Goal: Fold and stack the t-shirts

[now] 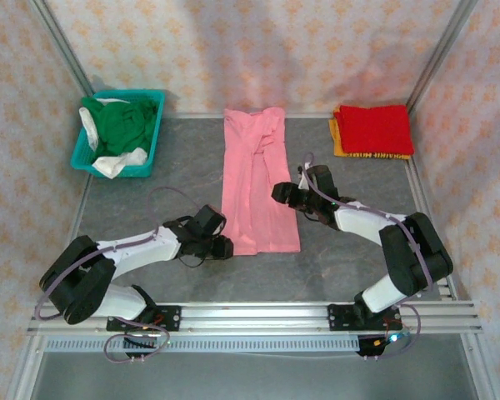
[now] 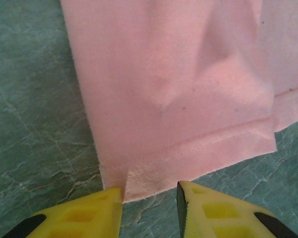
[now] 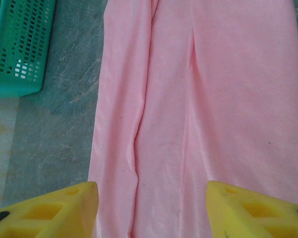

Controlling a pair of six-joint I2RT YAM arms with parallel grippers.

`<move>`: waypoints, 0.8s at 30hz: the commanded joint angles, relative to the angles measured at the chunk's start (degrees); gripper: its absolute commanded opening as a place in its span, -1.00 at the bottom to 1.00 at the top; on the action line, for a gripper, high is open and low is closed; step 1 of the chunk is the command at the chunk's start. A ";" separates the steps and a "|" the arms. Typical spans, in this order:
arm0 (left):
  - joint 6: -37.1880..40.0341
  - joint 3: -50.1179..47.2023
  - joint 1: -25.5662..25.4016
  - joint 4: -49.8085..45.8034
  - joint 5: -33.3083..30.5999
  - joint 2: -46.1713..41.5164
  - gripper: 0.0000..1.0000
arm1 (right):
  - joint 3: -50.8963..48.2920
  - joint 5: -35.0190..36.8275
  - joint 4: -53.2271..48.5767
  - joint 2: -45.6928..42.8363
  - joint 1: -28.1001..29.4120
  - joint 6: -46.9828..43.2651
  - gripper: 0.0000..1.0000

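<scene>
A light pink t-shirt (image 1: 258,187) lies flat on the grey table, folded lengthwise into a long strip running from back to front. My left gripper (image 1: 224,247) is low at its near left corner. In the left wrist view the jaws of my left gripper (image 2: 150,192) stand open, and the hem corner of the pink t-shirt (image 2: 179,89) reaches just between the fingertips. My right gripper (image 1: 280,193) hovers at the strip's right edge, open. In its wrist view the right gripper (image 3: 151,201) spans the pink t-shirt (image 3: 198,99) below it. A folded red t-shirt (image 1: 375,127) rests on an orange-yellow one (image 1: 340,142) at the back right.
A teal plastic basket (image 1: 82,158) at the back left holds a dark green shirt (image 1: 121,123) and a white one (image 1: 117,164). The basket (image 3: 20,44) also shows in the right wrist view. Patterned walls close the back and sides. A metal rail (image 1: 250,315) runs along the near edge.
</scene>
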 commanded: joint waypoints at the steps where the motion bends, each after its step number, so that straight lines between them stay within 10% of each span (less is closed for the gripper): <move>1: -1.05 2.13 -0.32 -5.24 -4.17 -0.73 -0.35 | 1.75 1.06 1.95 -0.47 0.30 -1.57 0.18; 24: -1.45 5.10 -0.39 -5.28 -6.93 3.76 -0.39 | 0.74 1.28 1.11 -1.17 0.32 -1.26 0.17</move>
